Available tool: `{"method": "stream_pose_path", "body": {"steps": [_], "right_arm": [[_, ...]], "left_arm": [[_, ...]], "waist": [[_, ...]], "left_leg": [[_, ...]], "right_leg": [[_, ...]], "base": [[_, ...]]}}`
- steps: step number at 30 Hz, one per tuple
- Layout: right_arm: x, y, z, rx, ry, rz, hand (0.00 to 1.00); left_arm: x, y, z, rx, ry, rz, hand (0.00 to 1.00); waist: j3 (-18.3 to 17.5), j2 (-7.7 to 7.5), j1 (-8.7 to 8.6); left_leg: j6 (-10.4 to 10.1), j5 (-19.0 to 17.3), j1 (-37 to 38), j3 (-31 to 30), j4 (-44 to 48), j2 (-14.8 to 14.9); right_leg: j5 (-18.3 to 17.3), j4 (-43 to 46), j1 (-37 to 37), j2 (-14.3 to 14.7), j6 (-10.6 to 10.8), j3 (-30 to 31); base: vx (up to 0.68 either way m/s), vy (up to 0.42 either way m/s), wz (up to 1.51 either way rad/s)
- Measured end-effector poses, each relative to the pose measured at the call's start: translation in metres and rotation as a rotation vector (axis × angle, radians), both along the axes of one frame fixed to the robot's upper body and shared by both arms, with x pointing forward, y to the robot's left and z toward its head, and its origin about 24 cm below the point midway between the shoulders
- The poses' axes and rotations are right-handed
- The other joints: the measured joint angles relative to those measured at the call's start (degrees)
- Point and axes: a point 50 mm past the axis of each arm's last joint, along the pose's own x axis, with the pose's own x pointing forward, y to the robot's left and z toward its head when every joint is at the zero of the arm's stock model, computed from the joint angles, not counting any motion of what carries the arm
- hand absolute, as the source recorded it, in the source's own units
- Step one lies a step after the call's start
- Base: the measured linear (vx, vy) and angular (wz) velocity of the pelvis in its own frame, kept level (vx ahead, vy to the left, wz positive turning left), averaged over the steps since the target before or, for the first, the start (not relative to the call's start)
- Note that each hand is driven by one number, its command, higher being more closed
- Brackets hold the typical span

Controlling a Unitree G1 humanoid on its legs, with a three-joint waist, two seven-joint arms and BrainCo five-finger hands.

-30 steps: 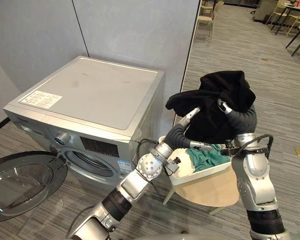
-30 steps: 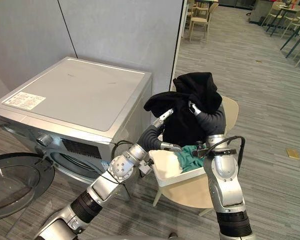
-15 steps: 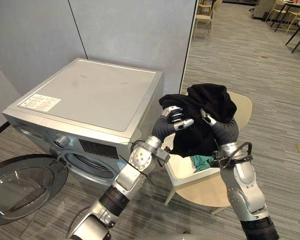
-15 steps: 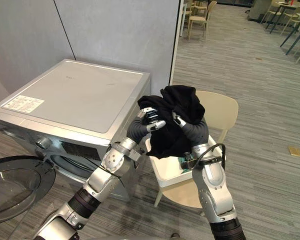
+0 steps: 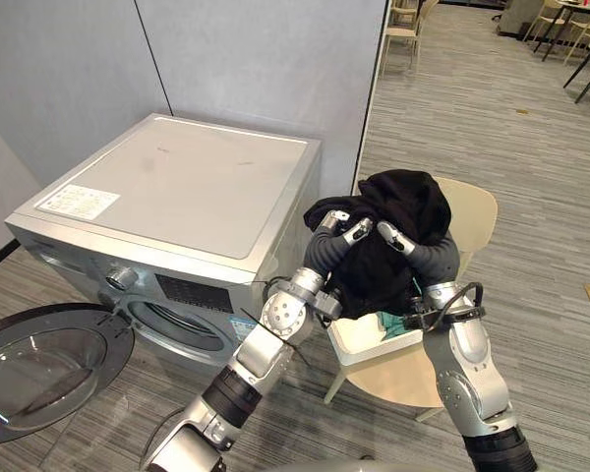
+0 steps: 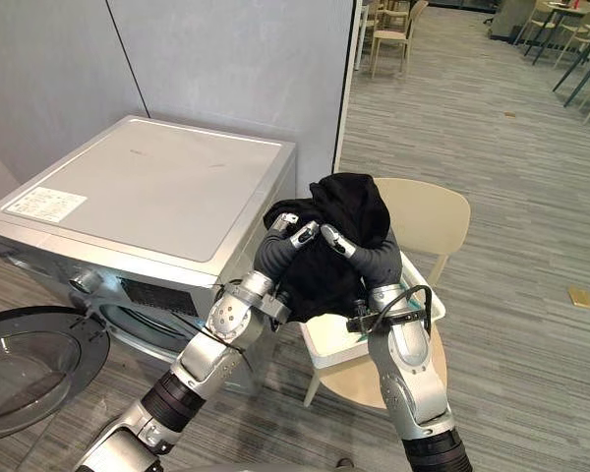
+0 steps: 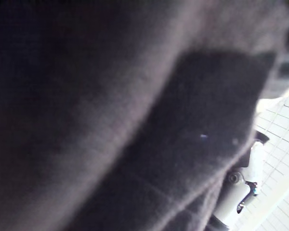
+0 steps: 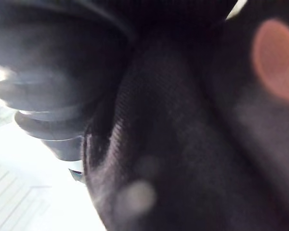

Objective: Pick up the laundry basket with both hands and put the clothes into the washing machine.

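Note:
A black garment (image 5: 398, 202) hangs bunched between my two hands above the white laundry basket (image 5: 359, 339), which sits on a beige chair (image 5: 477, 211). My left hand (image 5: 339, 228) is curled into the cloth's left edge. My right hand (image 5: 391, 239) sits just beside it under the bundle, its fingers fairly straight, and the cloth lies against them. A teal garment (image 5: 398, 323) lies in the basket below. Up close, dark cloth (image 7: 111, 120) covers the left wrist view, and the right wrist view is also covered by dark cloth (image 8: 183, 144).
The silver washing machine (image 5: 187, 182) stands to the left of the chair, its drum opening (image 5: 172, 320) facing me. Its round glass door (image 5: 39, 359) hangs open at the lower left. A grey partition wall stands behind; more chairs stand far back.
The black garment has come down and a little left, toward the machine. My left hand has curled shut on the cloth, while my right hand's fingers have loosened from their grip.

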Motion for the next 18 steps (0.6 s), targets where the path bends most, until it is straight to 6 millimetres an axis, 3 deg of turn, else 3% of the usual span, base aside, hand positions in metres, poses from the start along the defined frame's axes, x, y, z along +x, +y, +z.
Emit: {"method": "stream_pose_path", "body": {"steps": [11, 18], "right_arm": [[0.000, 0.002, 0.000, 0.005, 0.003, -0.061, 0.00], [0.002, -0.036, 0.008, 0.059, -0.026, -0.310, 0.00]], "left_arm": [[0.006, 0.013, -0.002, -0.060, 0.045, 0.087, 1.00], [0.007, 0.058, -0.004, -0.216, 0.093, 0.298, 1.00]], "waist": [[0.0, 0.55, 0.11], [0.2, 2.24, 0.11]], "left_leg": [[0.0, 0.0, 0.2, -0.4, 0.0, 0.0], [0.0, 0.0, 1.4, -0.3, 0.0, 0.0]], "right_leg": [[0.0, -0.3, 0.7, 0.0, 0.0, -0.2], [0.0, -0.3, 1.8, 0.0, 0.0, 0.0]], "base": [[0.00, 0.000, 0.01], [0.00, 0.000, 0.00]]}}
